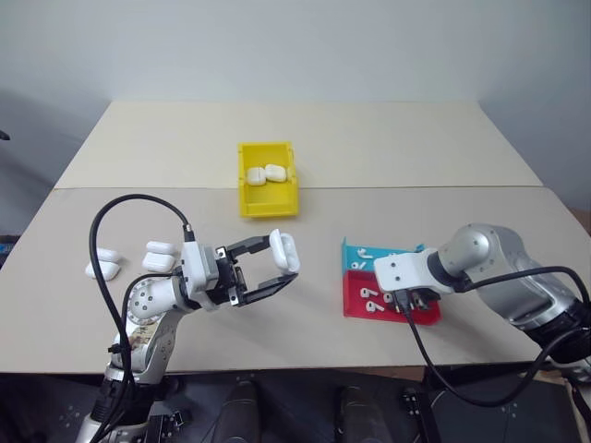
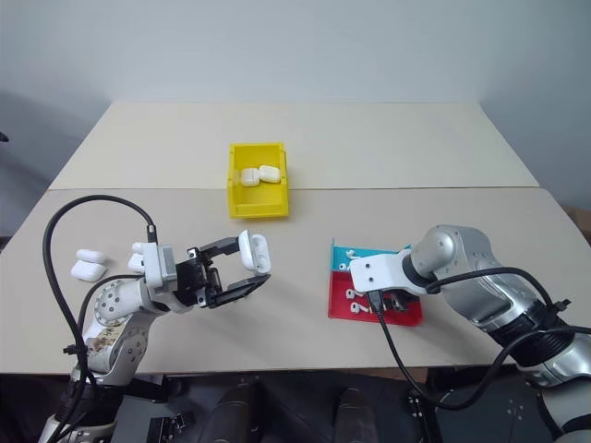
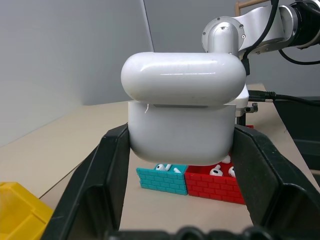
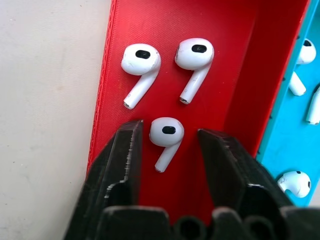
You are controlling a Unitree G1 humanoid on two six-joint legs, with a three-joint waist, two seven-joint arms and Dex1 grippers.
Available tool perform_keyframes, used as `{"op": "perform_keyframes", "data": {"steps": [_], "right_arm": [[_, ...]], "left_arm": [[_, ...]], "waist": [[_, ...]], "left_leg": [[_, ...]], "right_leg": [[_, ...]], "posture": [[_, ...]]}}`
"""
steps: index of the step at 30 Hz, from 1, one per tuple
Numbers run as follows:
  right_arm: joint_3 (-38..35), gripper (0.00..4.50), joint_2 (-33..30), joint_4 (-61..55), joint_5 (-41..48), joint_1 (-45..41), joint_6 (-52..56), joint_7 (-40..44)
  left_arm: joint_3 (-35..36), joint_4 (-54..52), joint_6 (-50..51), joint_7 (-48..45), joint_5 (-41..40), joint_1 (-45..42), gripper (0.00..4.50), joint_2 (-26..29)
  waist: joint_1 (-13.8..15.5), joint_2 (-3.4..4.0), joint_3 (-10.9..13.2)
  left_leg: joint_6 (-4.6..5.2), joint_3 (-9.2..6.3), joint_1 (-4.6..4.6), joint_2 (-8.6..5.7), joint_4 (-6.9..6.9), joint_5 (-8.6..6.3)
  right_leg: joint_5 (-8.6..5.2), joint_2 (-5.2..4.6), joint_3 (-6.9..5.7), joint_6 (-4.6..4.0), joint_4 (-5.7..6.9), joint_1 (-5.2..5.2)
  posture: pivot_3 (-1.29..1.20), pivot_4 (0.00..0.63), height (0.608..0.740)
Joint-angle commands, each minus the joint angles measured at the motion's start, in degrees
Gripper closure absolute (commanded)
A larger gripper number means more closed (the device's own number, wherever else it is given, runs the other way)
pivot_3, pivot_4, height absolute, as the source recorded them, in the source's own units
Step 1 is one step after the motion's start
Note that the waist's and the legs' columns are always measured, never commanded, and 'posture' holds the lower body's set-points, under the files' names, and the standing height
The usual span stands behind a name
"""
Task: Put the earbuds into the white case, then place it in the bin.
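While left gripper (image 1: 274,268) clamps white case (image 3: 182,107), right gripper (image 4: 167,137) open, straddling earbud (image 4: 166,138).

We look down along the right gripper (image 4: 166,150), whose two black ridged fingers (image 4: 122,165) stand apart over the flat floor of a bright red plastic tray (image 4: 150,30). Between the fingertips lies one tiny glossy white stemmed earbud (image 4: 165,135), a gap showing on either side of it, so neither finger touches it. Two more white earbuds (image 4: 192,62) of the same kind lie side by side just past it on the red floor, stems slanting the same way. Beside the red tray's raised wall sits a teal plastic tray (image 4: 285,145) holding further white earbuds. A pale beige tabletop (image 4: 45,85) borders the red tray's other edge.
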Motion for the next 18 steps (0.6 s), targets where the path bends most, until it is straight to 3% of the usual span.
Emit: {"op": "perform_keyframes", "data": {"steps": [1,10,12,18], "right_arm": [[-1.53,3.14,0.35,0.04,-0.86,0.29,-1.15,-0.2],[-1.45,3.14,0.74,0.92,-2.07,0.65,-1.97,-0.41],[-1.47,3.49,0.74,0.95,-2.25,0.83,-2.18,-0.61],[-2.45,3.49,0.61,0.18,-2.19,1.42,-1.51,-0.7]], "left_arm": [[0.01,-1.08,-1.25,-0.19,-0.06,-0.59,1.76,0.02],[0.02,-0.87,-1.31,-0.26,-0.04,-0.79,1.76,-0.12],[0.02,-0.79,-1.34,-0.23,-0.01,-0.86,1.76,-0.17],[-0.05,-0.78,-1.16,-0.33,-0.21,-1.16,1.76,-0.29]], "waist": [[0.0,0.0,0.0],[-0.02,0.0,-0.01],[-0.01,-0.01,-0.01],[-0.01,-0.01,-0.02]], "left_leg": [[0.0,0.0,0.02,0.0,0.0,0.0],[-0.01,0.0,0.08,0.0,0.01,-0.01],[-0.01,0.0,0.08,0.0,0.02,-0.01],[-0.01,-0.01,0.09,0.0,0.05,-0.01]], "right_leg": [[0.0,0.0,0.0,0.0,0.0,0.02],[0.0,0.0,0.0,0.0,0.01,0.07],[0.0,0.0,0.0,0.0,0.01,0.07],[0.01,0.0,0.0,0.02,0.01,0.11]], "posture": [[0.0,0.15,0.74],[0.0,0.15,0.74],[0.0,0.15,0.74],[0.0,0.15,0.74]]}}
